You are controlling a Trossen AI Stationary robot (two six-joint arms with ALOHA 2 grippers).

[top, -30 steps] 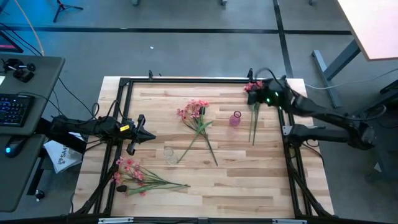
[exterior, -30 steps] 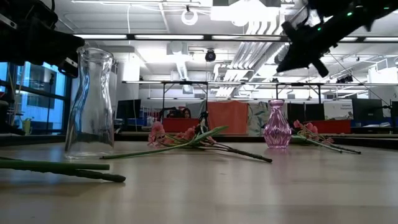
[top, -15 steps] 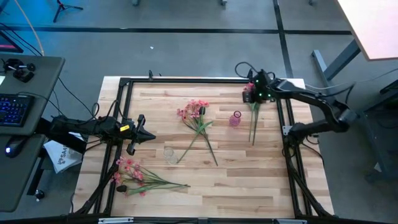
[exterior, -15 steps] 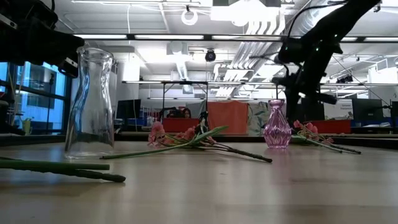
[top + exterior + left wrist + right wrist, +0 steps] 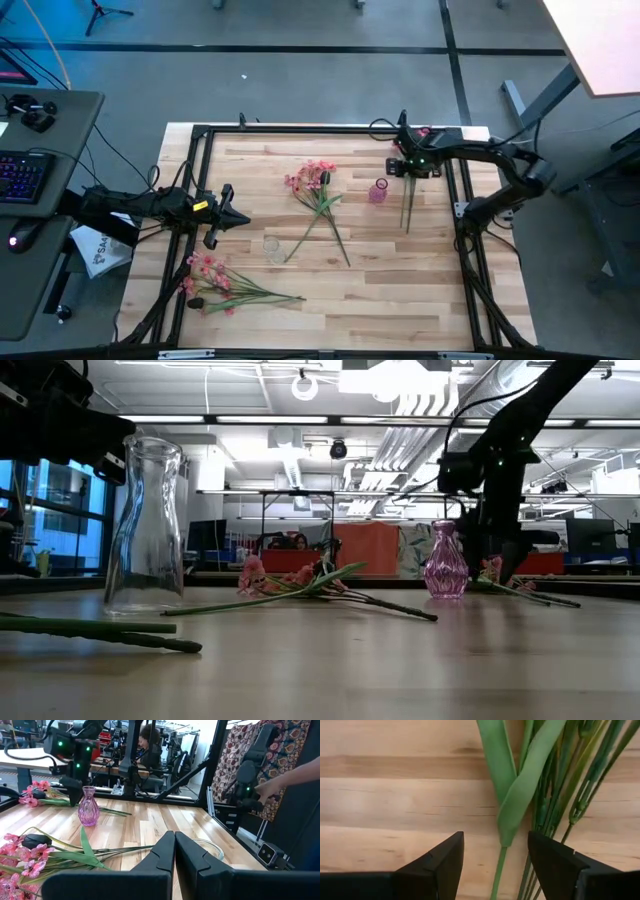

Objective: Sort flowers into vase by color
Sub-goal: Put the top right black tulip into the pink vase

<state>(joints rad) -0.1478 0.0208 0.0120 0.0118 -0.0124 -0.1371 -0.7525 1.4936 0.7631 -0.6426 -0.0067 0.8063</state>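
Right pincer (image 5: 408, 168) is being held low over the far right corner of the bench (image 5: 400, 290), fingers (image 5: 440, 865) standing apart with a green stem and leaf of the right-hand bunch (image 5: 408, 200) seen between them. Nothing is being clamped; whether the tips are touching the stems cannot be told. The bunch is lying flat on the bench, pink heads toward the far edge, just beside the pink vase (image 5: 379, 191), which is standing upright and apart from the pincer.

Left pincer (image 5: 237, 217) is being kept at the left edge of the bench, fingers (image 5: 165, 855) pressed together, holding nothing.

A second bunch (image 5: 318, 200) is lying mid-bench, a third (image 5: 215, 282) at the near left corner. A clear vase (image 5: 271, 245) is standing between them.
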